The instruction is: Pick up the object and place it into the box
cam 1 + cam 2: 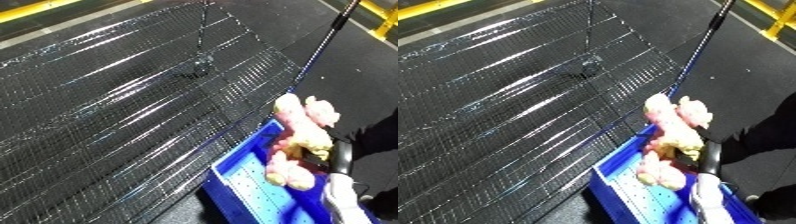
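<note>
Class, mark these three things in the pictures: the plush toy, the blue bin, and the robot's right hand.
plush toy [300, 131]: left eye view, on its pink and yellow body.
blue bin [238, 184]: left eye view, on its bare floor.
right hand [340, 156]: left eye view, on a black finger.

Surface: I see a dark wire-mesh tabletop filling most of my view, with a blue edge.
Light: bright streaks glint off the mesh.
Floor: dark, with yellow lines at upper left and upper right.

Pale plush toy crowds the blue bin; mesh surface lies open.
</note>
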Robot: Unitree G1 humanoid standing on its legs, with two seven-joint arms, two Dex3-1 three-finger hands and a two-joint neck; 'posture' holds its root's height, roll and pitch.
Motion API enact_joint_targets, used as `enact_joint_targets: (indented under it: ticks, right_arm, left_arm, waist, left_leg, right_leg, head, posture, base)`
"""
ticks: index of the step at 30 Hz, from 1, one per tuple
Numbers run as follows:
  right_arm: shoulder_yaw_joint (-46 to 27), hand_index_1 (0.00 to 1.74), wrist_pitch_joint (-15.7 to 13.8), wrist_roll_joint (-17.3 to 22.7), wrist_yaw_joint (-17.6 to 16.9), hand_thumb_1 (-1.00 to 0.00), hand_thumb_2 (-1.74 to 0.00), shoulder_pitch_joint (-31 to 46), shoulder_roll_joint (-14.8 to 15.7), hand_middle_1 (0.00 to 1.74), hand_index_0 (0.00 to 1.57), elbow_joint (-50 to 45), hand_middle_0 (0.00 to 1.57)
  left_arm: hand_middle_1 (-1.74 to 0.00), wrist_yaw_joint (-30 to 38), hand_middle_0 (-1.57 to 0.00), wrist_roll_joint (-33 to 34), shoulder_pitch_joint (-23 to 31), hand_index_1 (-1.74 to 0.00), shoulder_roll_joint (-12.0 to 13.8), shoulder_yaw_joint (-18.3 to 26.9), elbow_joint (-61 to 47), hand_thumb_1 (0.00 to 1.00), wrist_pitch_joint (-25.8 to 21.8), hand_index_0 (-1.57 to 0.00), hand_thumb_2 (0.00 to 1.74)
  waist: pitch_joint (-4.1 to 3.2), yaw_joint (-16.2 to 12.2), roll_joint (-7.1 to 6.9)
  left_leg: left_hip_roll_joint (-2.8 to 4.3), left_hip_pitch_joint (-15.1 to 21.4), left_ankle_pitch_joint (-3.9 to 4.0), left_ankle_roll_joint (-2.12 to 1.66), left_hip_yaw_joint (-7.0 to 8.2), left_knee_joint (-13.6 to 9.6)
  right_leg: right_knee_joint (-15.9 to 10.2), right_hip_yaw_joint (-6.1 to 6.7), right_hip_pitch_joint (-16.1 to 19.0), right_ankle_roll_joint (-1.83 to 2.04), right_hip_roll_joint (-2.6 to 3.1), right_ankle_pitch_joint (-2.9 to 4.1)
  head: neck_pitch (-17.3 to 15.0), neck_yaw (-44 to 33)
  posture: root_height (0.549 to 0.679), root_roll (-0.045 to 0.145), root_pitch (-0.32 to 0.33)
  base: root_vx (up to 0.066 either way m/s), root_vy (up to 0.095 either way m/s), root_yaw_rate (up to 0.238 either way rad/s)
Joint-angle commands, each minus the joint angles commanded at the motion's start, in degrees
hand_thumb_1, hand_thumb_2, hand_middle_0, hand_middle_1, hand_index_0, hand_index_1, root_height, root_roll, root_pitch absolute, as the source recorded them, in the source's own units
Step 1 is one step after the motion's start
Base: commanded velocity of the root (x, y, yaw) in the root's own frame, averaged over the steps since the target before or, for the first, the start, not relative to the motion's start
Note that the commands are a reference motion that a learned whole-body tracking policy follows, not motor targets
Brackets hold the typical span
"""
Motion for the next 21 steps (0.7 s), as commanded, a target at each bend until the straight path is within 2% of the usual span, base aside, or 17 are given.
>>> enact_joint_targets:
  ticks: [3, 6, 15, 21]
  right_arm:
    - [-0.8, 1.04, -1.0, 3.1, 0.2, -0.60, -1.04, -1.0, -0.3, 1.04, 0.94, 2.5, 0.94]
    - [-0.8, 0.78, -1.3, 4.3, 0.5, -0.45, -0.78, -1.5, -0.4, 0.78, 0.71, 3.7, 0.71]
    - [-1.7, 0.00, -3.0, 10.6, 1.9, 0.00, 0.00, -2.7, 0.3, 0.00, 0.00, 6.5, 0.00]
    - [-2.9, 0.00, -3.7, 13.0, 1.8, 0.00, 0.00, -3.0, 0.3, 0.00, 0.00, 8.1, 0.00]
  left_arm:
    - [-1.74, 0.0, -1.57, 0.0, 0.2, -1.74, 0.1, 0.0, 0.1, 1.00, -0.2, -1.57, 1.74]
    - [-1.74, 0.1, -1.57, 0.2, 0.4, -1.74, 0.2, 0.0, 0.3, 1.00, -0.2, -1.57, 1.74]
    - [-1.74, 0.0, -1.57, 0.2, 1.0, -1.74, 0.4, 0.4, 0.7, 1.00, 0.1, -1.57, 1.74]
    - [-1.74, 0.0, -1.57, 0.2, 1.6, -1.74, 0.6, 1.0, 0.5, 1.00, 0.3, -1.57, 1.74]
  waist:
    - [-0.05, 0.1, 0.15]
    - [-0.18, 0.4, 0.26]
    - [-0.69, 1.3, 0.27]
    - [-1.03, 1.9, 0.10]
  left_leg:
    - [-0.15, 0.1, 0.19, -0.08, -0.17, -0.2]
    - [-0.28, 0.2, 0.40, -0.08, -0.36, -0.5]
    - [-0.45, 0.3, 1.19, -0.11, -0.51, -1.7]
    - [-0.57, 0.4, 1.61, -0.11, -0.50, -2.5]
  right_leg:
    - [-0.1, -0.10, 0.1, 0.00, 0.14, 0.08]
    - [-0.1, -0.21, 0.2, 0.01, 0.24, 0.08]
    - [-1.0, -0.84, 0.9, 0.18, 0.16, 0.30]
    - [-1.9, -1.06, 1.1, 0.31, 0.21, 0.48]
  head:
    - [-0.2, -0.2]
    - [-0.4, -0.1]
    - [-0.1, 2.2]
    - [0.4, 3.6]
  posture:
    - [0.630, 0.084, -0.237]
    - [0.631, 0.085, -0.237]
    - [0.633, 0.084, -0.235]
    - [0.635, 0.084, -0.230]
  base:
    - [-0.014, -0.012, -0.003]
    - [-0.013, -0.011, 0.020]
    - [-0.005, -0.018, 0.041]
    - [0.010, -0.012, 0.006]
